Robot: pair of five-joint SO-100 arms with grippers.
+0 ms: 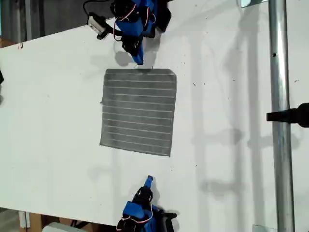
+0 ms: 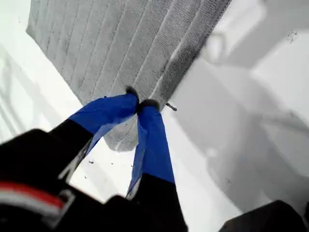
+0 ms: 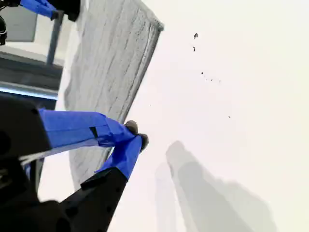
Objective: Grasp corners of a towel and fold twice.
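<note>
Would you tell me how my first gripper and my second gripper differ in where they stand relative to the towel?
My first gripper is right at the towel's edge, at the exterior view's top; my second gripper stands off the opposite edge, with bare table between. Both are blue, with jaws shut.

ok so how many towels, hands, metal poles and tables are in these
towel: 1
hands: 2 (my first hand, my second hand)
pole: 1
table: 1
total: 5
</note>
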